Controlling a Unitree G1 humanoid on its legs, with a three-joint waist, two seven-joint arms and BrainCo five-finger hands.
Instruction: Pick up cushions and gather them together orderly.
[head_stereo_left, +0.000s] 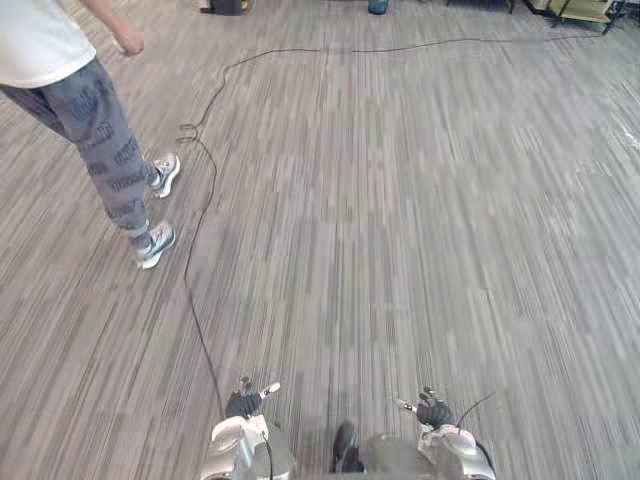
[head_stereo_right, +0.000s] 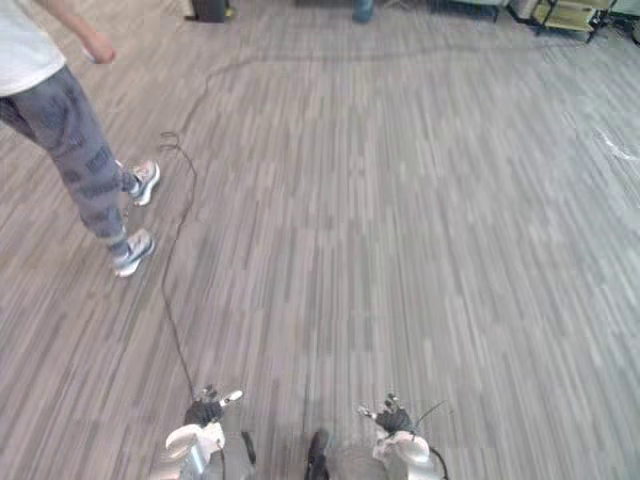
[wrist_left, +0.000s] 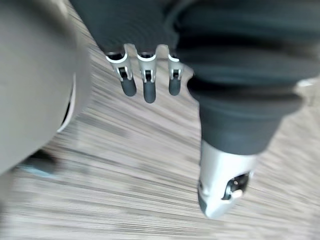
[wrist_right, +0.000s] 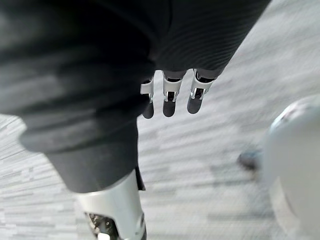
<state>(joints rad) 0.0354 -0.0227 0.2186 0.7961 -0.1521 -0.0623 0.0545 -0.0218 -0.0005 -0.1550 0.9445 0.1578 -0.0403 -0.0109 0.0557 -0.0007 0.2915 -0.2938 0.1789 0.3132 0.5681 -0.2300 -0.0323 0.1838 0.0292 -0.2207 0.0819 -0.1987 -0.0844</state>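
My left hand (head_stereo_left: 243, 402) hangs low at the bottom edge of the eye views, left of centre, over striped carpet. Its fingers (wrist_left: 144, 82) point straight down in the left wrist view, relaxed and holding nothing, with the thumb (wrist_left: 220, 195) apart. My right hand (head_stereo_left: 434, 410) hangs at the bottom right of centre. Its fingers (wrist_right: 169, 100) are straight and empty too, the thumb (wrist_right: 115, 215) set apart. Grey striped carpet with a thin black cable across it lies in front of both hands.
A person (head_stereo_left: 70, 90) in a white top and grey patterned trousers walks at the far left, sneakers (head_stereo_left: 155, 245) on the carpet. Dark objects (head_stereo_left: 228, 6) and a cart (head_stereo_left: 580, 10) stand along the far edge.
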